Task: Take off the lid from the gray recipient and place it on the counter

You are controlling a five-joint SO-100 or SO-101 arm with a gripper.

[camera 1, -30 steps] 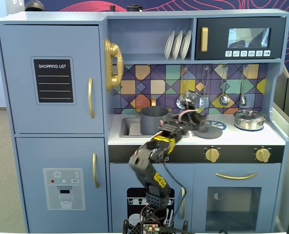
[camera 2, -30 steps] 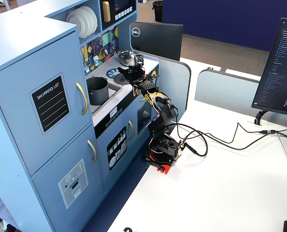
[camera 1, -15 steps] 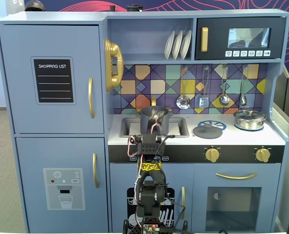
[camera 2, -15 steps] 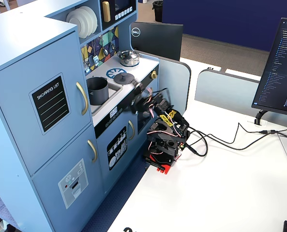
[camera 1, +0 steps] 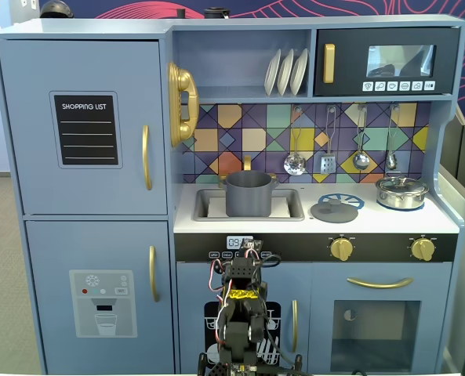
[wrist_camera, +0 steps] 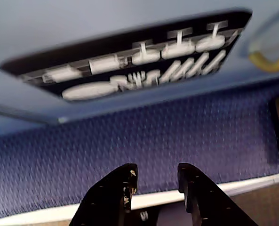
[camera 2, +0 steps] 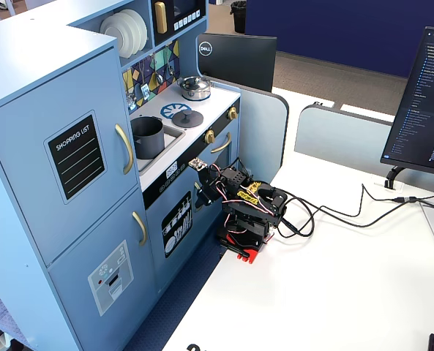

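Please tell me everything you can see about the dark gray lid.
The lid is a flat, round, matte dark-gray disc with a small knob at its centre. It lies flat, knob up, on the white counter, overlapping the printed blue burner. Nothing grips it; the gray pot stands apart, uncovered, in the sink.

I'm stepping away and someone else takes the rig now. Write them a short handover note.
Gripper: empty, jaws slightly apart, arm folded low in front of the toy kitchen, pointing at the cabinet door.
Lid: lying flat on the counter, knob up, beside the blue burner print and apart from the steel pot.
Gray pot: uncovered, standing in the sink recess.
Done: lid is off and set down on the counter.
Left: nothing visible for this job; the arm looks parked.
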